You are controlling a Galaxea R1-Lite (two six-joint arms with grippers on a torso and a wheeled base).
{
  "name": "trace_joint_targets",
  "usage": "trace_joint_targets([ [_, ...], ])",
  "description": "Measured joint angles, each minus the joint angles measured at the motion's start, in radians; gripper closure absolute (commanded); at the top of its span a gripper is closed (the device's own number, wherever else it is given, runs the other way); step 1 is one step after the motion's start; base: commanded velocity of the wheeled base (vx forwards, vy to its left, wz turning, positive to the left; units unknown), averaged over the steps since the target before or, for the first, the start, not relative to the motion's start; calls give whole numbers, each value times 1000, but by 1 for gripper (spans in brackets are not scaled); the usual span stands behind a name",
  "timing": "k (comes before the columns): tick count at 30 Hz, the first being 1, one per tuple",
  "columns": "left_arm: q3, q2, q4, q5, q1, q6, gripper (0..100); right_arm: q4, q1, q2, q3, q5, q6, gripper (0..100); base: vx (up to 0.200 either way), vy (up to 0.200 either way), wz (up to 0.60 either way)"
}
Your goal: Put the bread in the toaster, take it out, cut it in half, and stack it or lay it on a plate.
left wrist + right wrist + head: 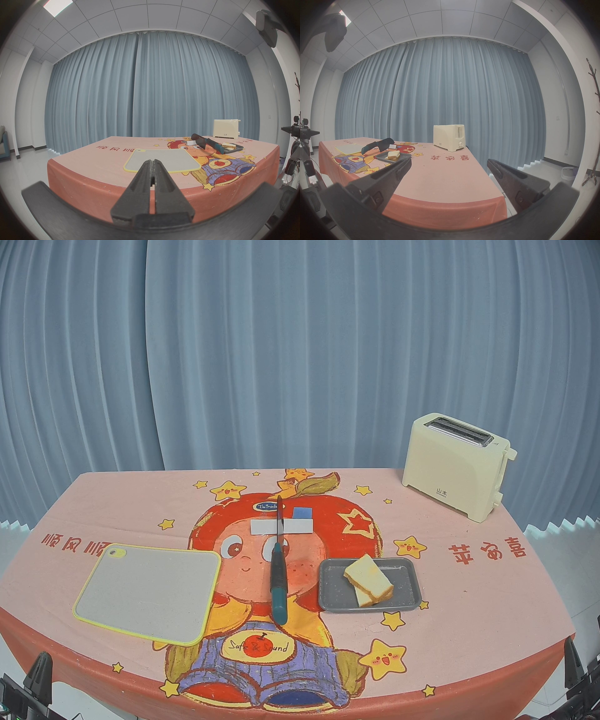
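Two pieces of bread (369, 580) lie stacked on a dark grey tray (334, 596) right of the table's middle. The same bread (393, 154) and tray (382, 155) show in the right wrist view. A cream toaster (457, 465) stands at the back right corner, its slots up. A knife with a teal handle (279, 577) lies on a white stand in the middle. A grey cutting board with a yellow rim (149, 592) lies at the left. My left gripper (153, 165) is shut, off the table's front left edge. My right gripper (449, 167) is open, off the front right edge.
The table (487, 609) carries a pink cartoon cloth and drops off at its curved front edge. A blue curtain hangs close behind it. The toaster (449, 137) has bare cloth in front of it.
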Motion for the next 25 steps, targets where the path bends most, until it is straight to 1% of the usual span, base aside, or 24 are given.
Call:
trace_joint_targets([
  [21, 0, 0, 0, 0, 0, -1, 100, 0, -1, 0, 0, 1, 0, 0, 0, 0, 0],
  [25, 0, 0, 0, 0, 0, -1, 100, 0, -1, 0, 0, -2, 9, 0, 0, 0, 0],
])
